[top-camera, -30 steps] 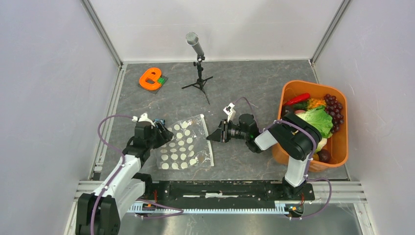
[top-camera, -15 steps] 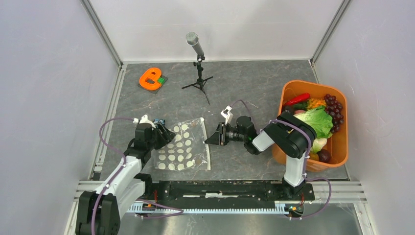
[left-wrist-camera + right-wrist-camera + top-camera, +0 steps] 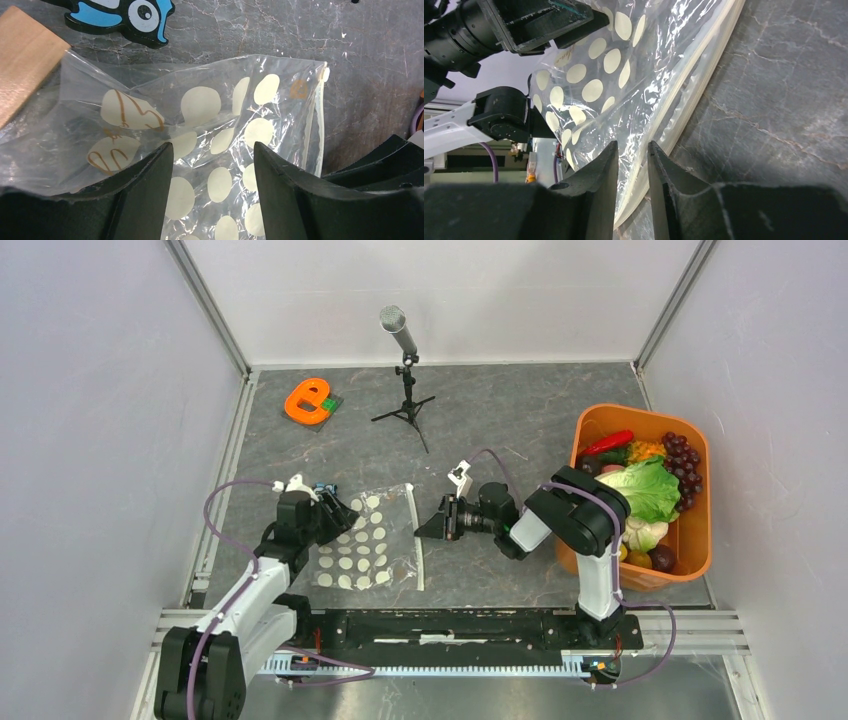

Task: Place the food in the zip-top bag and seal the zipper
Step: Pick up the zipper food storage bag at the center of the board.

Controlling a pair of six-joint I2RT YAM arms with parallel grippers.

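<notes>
The zip-top bag point(image 3: 365, 550) lies flat on the table between my grippers, its zipper point(image 3: 415, 538) along the right edge. No food shows in it. My left gripper point(image 3: 338, 520) is open over the bag's left part; the dotted film point(image 3: 225, 130) shows between its fingers. My right gripper point(image 3: 428, 527) is low at the zipper side with its jaws a narrow gap apart; the zipper point(image 3: 694, 80) runs through that gap. The food sits in the orange tub point(image 3: 700, 540): lettuce point(image 3: 645, 488), grapes point(image 3: 685, 465), a red pepper point(image 3: 610, 442).
A microphone on a tripod point(image 3: 405, 370) stands at the back middle. An orange letter-shaped piece point(image 3: 308, 400) lies at the back left. A blue fish-shaped piece point(image 3: 125, 12) and a wooden block point(image 3: 22, 55) lie just beyond the bag's left end.
My right gripper has moved slightly toward the front. The bag has turned so the zipper edge now runs straight front to back, and it sits a little further left.
</notes>
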